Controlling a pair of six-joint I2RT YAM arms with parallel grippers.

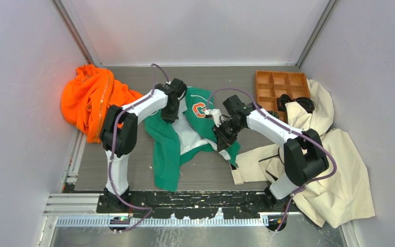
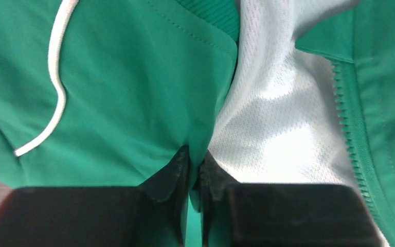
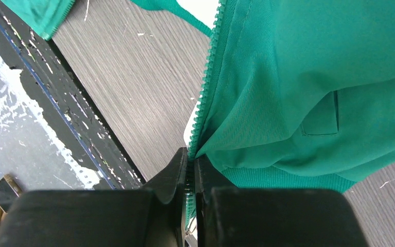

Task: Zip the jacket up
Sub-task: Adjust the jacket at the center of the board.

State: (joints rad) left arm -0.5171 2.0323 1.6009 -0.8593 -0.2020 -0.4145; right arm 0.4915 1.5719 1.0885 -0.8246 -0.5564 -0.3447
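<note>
Your left gripper (image 2: 195, 160) has its jaws nearly together, and a fold of the jacket (image 1: 171, 149) stands between the fingertips (image 2: 177, 170), right where the green outer cloth meets the white mesh lining (image 2: 272, 118). A white piping line (image 2: 56, 77) curves across the green panel to the left of that pinch, and a row of zipper teeth (image 2: 351, 128) runs down the far right of the left wrist view.

Your right gripper (image 3: 191, 154) is clamped tight on the jacket's zipper edge just beside the ribbed hem (image 3: 288, 177). The green teeth climb up and away from the jaws.

From above, you see the jacket spread open in the middle of the table (image 1: 205, 172). Its lining faces up between the two front panels. The "G" patch (image 1: 199, 109) sits between the two wrists, and one green panel trails toward the near edge.

An orange garment (image 1: 90, 98) lies heaped at the far left. A cream coat (image 1: 339, 175) sprawls along the right side and partly overlaps a wooden compartment tray (image 1: 277, 85) in the far right corner.
</note>
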